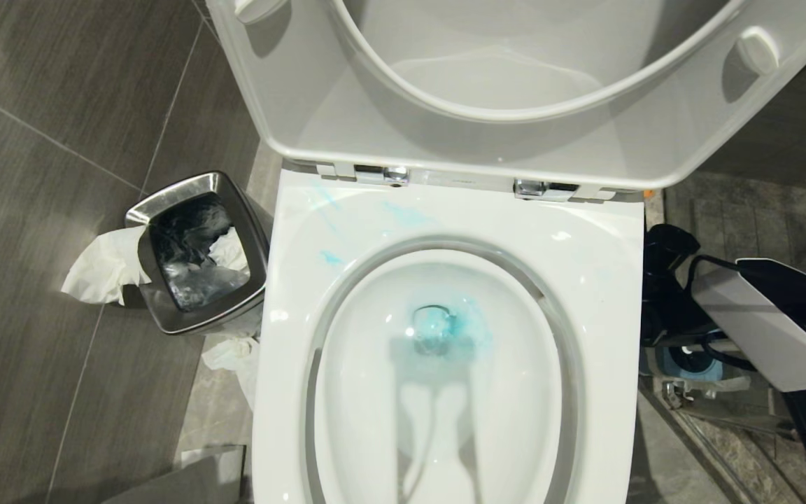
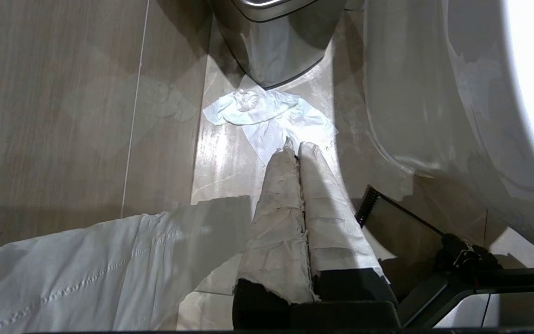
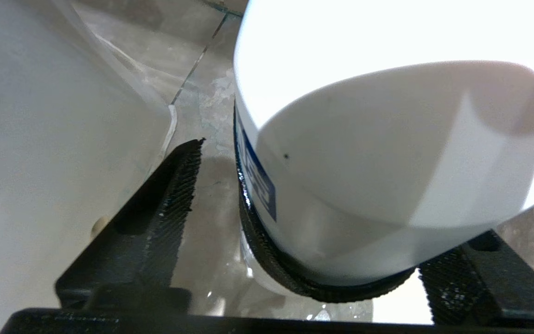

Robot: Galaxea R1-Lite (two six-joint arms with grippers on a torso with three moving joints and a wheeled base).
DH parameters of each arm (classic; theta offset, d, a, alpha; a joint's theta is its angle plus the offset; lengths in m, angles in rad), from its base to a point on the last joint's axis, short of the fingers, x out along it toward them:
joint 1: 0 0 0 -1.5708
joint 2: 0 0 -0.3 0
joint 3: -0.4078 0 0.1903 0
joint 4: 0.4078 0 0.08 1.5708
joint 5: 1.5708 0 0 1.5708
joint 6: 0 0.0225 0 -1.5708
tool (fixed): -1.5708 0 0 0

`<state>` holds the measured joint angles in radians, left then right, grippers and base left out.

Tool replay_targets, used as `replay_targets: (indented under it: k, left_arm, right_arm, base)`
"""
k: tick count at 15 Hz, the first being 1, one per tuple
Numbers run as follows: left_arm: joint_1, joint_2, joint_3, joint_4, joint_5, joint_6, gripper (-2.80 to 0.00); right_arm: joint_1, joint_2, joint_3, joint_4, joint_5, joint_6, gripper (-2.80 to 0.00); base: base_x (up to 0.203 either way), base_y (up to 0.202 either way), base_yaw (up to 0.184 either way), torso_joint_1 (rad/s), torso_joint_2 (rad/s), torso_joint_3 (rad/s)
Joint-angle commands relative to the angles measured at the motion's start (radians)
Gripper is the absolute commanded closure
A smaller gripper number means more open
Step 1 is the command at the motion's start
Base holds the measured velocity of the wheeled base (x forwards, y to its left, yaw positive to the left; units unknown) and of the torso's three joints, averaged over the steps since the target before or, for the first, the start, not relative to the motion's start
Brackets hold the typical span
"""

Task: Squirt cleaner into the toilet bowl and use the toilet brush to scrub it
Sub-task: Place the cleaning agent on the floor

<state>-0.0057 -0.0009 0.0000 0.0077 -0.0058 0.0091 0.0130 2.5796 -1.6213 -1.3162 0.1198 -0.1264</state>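
Right gripper [image 3: 304, 222] spread around white bottle [image 3: 387, 153], turquoise cleaner [image 1: 455, 325] tinting toilet bowl [image 1: 445, 392]

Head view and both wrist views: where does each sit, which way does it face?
Head: above, facing down into the toilet bowl; right arm at the right edge.
Left wrist: low, facing the floor; shut wrapped fingers, tissue, waste bin.
Right wrist: low beside the toilet; open fingers flank a white container.
Shared: head and left wrist both show the waste bin.

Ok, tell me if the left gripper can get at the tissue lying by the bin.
Probably yes: the tissue lies on open floor just ahead of the shut left gripper, nothing between them.
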Motion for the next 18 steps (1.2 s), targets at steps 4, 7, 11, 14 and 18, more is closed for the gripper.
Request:
replay_targets:
  k: [4,7,11,14,18]
  left_arm:
    - [0.0,0.001,0.002,0.0,0.0,0.0,0.0]
    - [0.0,0.001,0.002,0.0,0.0,0.0,0.0]
    - [0.0,0.001,0.002,0.0,0.0,-0.003,0.0]
    - [0.0,0.001,0.002,0.0,-0.002,-0.005,0.0]
    - [0.0,0.001,0.002,0.0,-0.002,-0.005,0.0]
  right_arm:
    - [0.002,-0.057,0.105,-0.012,0.001,-0.001,-2.8]
    - [0.002,-0.117,0.254,-0.04,0.004,-0.002,-2.8]
    - [0.002,-0.21,0.413,-0.084,0.003,-0.004,-2.8]
    - [0.002,-0.273,0.539,-0.118,-0.003,-0.005,-2.8]
    - [-0.001,-0.466,0.787,-0.137,-0.006,-0.004,-2.8]
  base:
    - [0.0,0.0,0.0,0.0,0.0,0.0]
    - [0.0,0.0,0.0,0.0,0.0,0.0]
    - [0.0,0.0,0.0,0.0,0.0,0.0]
    - [0.0,0.0,0.0,0.0,0.0,0.0]
    - [0.0,0.0,0.0,0.0,0.0,0.0]
